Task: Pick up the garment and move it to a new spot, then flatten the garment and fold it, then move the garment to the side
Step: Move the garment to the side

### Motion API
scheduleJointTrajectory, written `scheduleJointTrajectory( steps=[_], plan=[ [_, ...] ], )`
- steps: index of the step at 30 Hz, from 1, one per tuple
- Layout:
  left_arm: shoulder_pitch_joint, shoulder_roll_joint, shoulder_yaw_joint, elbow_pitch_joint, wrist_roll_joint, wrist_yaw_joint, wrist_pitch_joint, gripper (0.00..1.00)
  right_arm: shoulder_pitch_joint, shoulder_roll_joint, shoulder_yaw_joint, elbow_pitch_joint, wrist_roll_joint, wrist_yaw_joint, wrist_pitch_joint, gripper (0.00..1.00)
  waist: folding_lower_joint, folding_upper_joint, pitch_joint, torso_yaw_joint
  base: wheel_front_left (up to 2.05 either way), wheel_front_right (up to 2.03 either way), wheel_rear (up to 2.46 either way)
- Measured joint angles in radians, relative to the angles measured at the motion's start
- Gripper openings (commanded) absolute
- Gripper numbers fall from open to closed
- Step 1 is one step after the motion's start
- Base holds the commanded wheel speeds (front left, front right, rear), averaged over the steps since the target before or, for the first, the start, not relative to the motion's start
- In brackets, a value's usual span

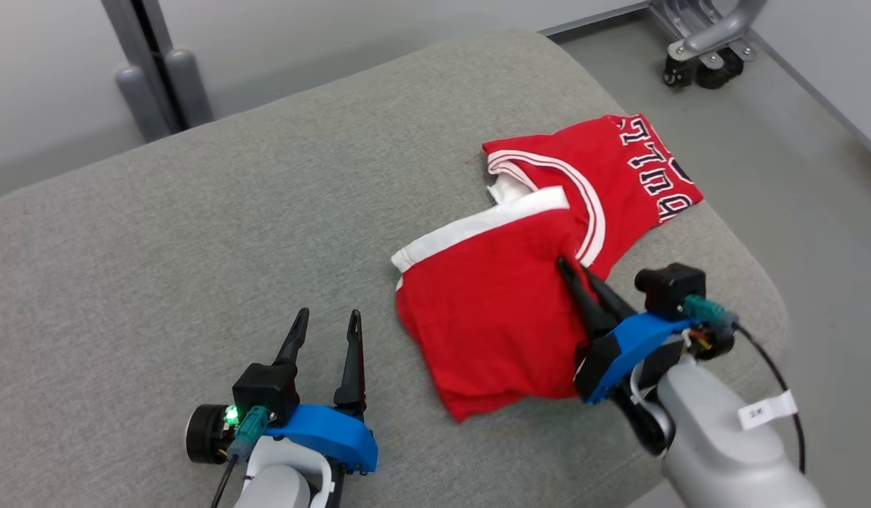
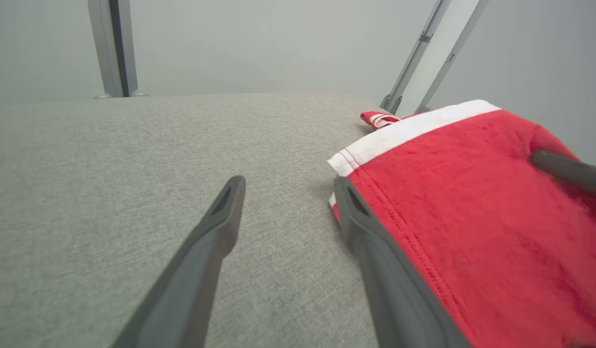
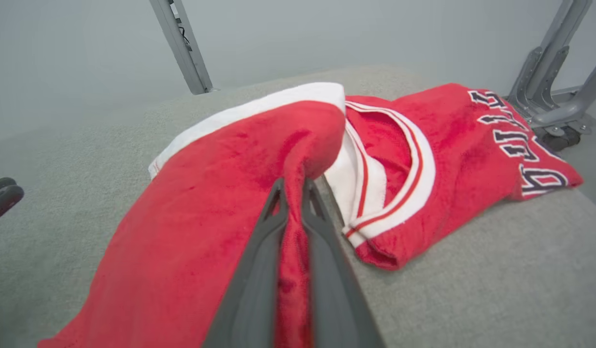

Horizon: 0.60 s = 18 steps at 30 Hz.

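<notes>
The garment (image 1: 520, 282) is a red jersey with white trim and dark lettering, lying crumpled on the right part of a grey padded table (image 1: 195, 233). My right gripper (image 1: 571, 267) is shut on a raised fold of the garment (image 3: 220, 203), with red cloth pinched between its fingers (image 3: 259, 251). My left gripper (image 1: 326, 319) stands open just left of the garment, low over the table, nothing between its fingers. In the left wrist view its right finger (image 2: 370, 237) lies along the garment's (image 2: 472, 203) white-hemmed corner.
The table's rounded right edge (image 1: 753, 268) drops to a grey floor. A metal wheeled base (image 1: 704, 49) stands at the far right. Grey posts (image 1: 157, 77) rise behind the table. Bare grey padding spreads over the left and middle.
</notes>
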Motion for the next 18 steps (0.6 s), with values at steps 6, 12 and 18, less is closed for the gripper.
scheduleJointTrajectory(
  steps=[6,12,18],
  plan=[
    [-0.004,-0.001,0.003,0.005,0.019,-0.005,0.0,1.0,-0.152,-0.139,-0.014,0.083,-0.08,0.0,0.0,0.0,0.0,0.0,0.03,0.078,0.0,0.0,0.0],
    [-0.031,-0.001,0.009,0.003,0.036,-0.004,0.0,1.0,-0.286,-0.29,-0.073,0.216,-0.153,0.0,0.0,0.0,0.0001,0.0,0.082,0.164,0.0,0.0,0.0],
    [-0.061,-0.001,0.013,-0.01,0.052,-0.003,0.0,1.0,-0.366,-0.399,-0.182,0.338,-0.239,0.0,0.0,0.0,0.0001,0.0001,0.145,0.238,0.0,0.0,0.0]
  ],
)
